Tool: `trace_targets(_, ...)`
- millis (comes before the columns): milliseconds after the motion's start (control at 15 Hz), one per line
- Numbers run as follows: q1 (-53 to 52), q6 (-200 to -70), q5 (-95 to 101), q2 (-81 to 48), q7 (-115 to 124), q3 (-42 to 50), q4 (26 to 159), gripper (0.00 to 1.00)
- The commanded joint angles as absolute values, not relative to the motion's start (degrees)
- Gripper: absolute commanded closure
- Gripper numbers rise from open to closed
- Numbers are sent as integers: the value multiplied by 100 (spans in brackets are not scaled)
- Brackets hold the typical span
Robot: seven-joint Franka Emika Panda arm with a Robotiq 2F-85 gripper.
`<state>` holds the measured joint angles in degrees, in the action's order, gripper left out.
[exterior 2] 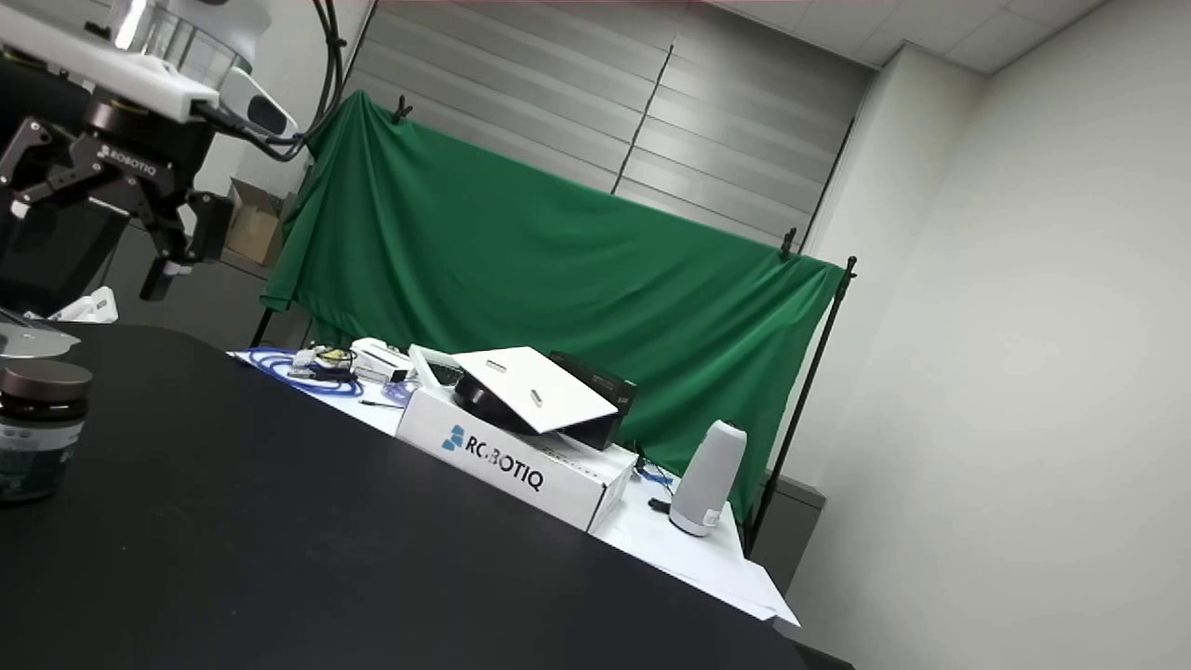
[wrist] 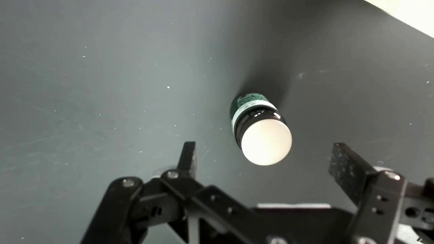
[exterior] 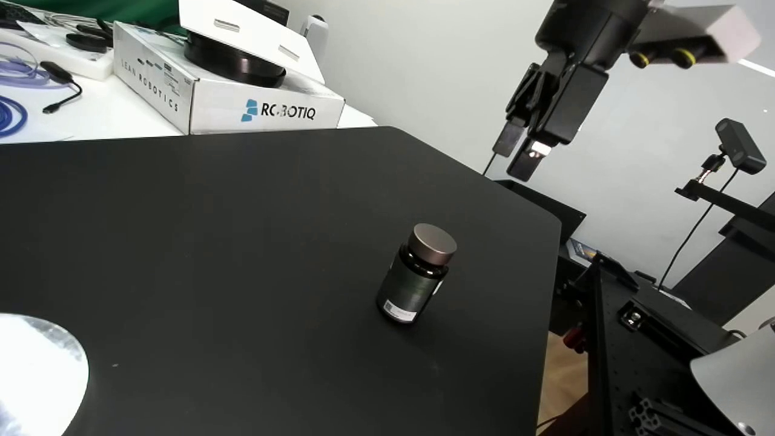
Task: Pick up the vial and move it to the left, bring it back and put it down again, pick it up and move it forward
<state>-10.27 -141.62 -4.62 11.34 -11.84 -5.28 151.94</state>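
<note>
The vial [exterior: 412, 284] stands upright on the black table, with a brown-grey metallic round cap and a dark labelled body. In an exterior view it also shows [exterior 2: 39, 447], cut by the left edge. In the wrist view the vial [wrist: 251, 113] lies ahead between the finger lines, its cap bright with glare. My gripper [exterior: 516, 155] is open, empty and pointing down, well above the table and apart from the vial. In the wrist view the gripper [wrist: 264, 145] has its fingers spread wide, one on each side of the cap's outline. Nothing touches the vial.
The black table [exterior: 212, 242] has its edge not far right of the vial. Behind it, a white Robotiq box [exterior: 266, 109] carries a tilted white panel [exterior: 242, 30]. A pale round object [exterior: 39, 375] is at the lower left. A camera on a bracket [exterior: 742, 145] stands at right.
</note>
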Motion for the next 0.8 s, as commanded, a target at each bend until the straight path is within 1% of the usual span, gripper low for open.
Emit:
trace_targets(0,-1140,-14637,-521,621,-1305,-659,15135,0)
trace_targets(733,-1063,-15326,-246,-380,-1283,-884,14916,0)
